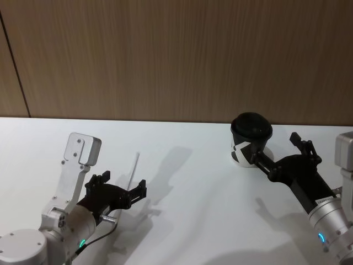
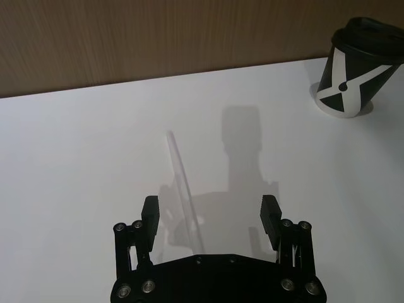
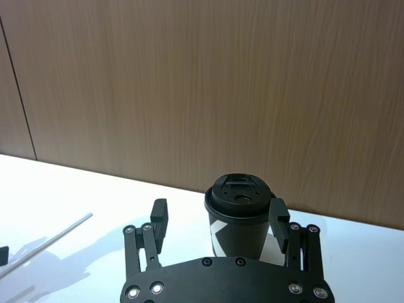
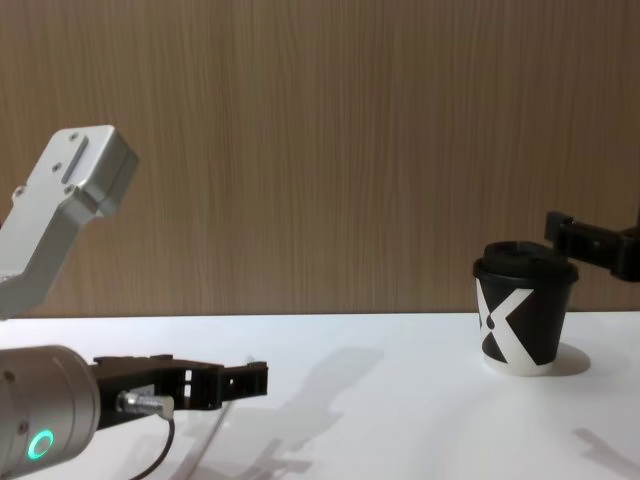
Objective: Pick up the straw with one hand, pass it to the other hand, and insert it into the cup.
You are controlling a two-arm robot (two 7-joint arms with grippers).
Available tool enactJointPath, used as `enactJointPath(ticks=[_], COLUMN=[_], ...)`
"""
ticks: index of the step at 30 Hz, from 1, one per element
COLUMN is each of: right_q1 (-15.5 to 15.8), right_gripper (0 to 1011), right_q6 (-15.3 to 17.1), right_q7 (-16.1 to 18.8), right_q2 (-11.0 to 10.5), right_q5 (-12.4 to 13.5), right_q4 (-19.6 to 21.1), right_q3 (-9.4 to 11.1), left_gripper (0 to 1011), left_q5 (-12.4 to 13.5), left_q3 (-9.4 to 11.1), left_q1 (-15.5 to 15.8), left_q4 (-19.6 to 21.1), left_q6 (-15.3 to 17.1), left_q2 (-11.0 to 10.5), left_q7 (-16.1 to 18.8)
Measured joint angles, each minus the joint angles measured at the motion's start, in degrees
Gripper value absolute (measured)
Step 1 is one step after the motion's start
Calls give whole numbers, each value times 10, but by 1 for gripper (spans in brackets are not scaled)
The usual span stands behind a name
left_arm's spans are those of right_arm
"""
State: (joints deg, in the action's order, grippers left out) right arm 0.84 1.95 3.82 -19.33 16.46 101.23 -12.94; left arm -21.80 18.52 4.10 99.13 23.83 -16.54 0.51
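Note:
The white straw (image 1: 134, 167) lies on the white table. My left gripper (image 1: 124, 185) hangs over its near end, open. In the left wrist view the straw (image 2: 182, 183) runs between the two fingers (image 2: 151, 218), much closer to one of them, and I cannot tell whether it touches. The black cup (image 1: 251, 138), with its lid and white X mark, stands upright at the back right. My right gripper (image 1: 277, 149) is open at the cup's lid height. In the right wrist view its fingers (image 3: 278, 214) flank the cup (image 3: 240, 218) without closing on it.
A wood-panelled wall (image 1: 176, 55) runs along the table's far edge just behind the cup. The white table (image 1: 193, 193) stretches bare between the two arms. The straw (image 3: 50, 237) shows far off in the right wrist view.

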Motion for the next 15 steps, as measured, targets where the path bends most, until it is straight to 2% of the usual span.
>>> enactJointPath(ticks=[15], right_q1=[0], right_gripper=[1001], right_q6=[0], right_q7=[0], right_q2=[0], right_q5=[0], right_q4=[0], right_q3=[0], left_gripper=[1006], left_q5=[21], left_q3=[5], left_q1=[5], left_q4=[-6], left_q6=[18], left_q2=[-9], left_q7=[-5])
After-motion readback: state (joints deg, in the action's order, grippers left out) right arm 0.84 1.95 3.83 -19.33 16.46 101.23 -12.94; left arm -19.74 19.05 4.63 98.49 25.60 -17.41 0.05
